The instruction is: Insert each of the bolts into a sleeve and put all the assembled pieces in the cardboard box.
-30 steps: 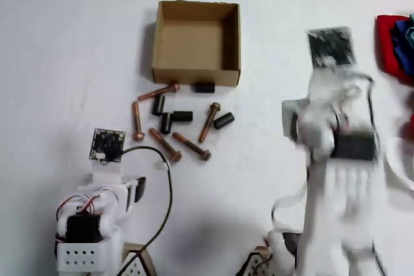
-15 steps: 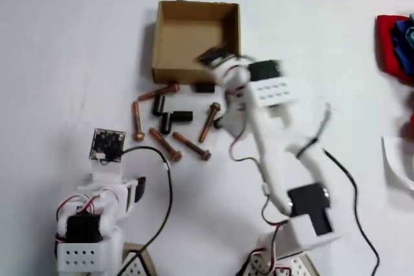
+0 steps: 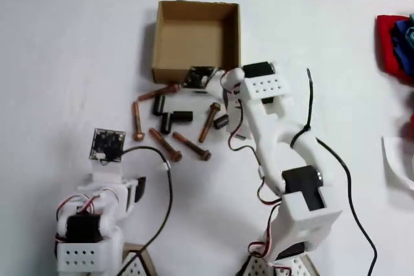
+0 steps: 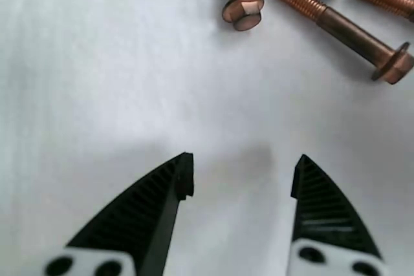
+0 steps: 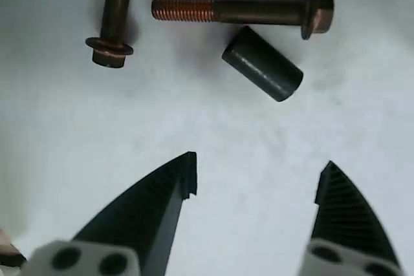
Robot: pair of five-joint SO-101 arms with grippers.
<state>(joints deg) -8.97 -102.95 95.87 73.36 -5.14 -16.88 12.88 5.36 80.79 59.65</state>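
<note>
The open cardboard box stands at the back centre of the white table. In front of it lie several copper bolts and black sleeves, all loose. My right arm stretches from the front to just before the box. Its right gripper hangs open above the table, close to one sleeve and a bolt, holding nothing. My left arm is folded at the front left. The left gripper is open and empty, short of two bolts.
Red and blue cloth lies at the right edge, with a white object nearer the front. A black cable loops beside the left arm, and another cable trails by the right arm's base.
My right arm has swung from the right side of the table leftward to the bolts and sleeves in front of the box. The left arm has not moved.
</note>
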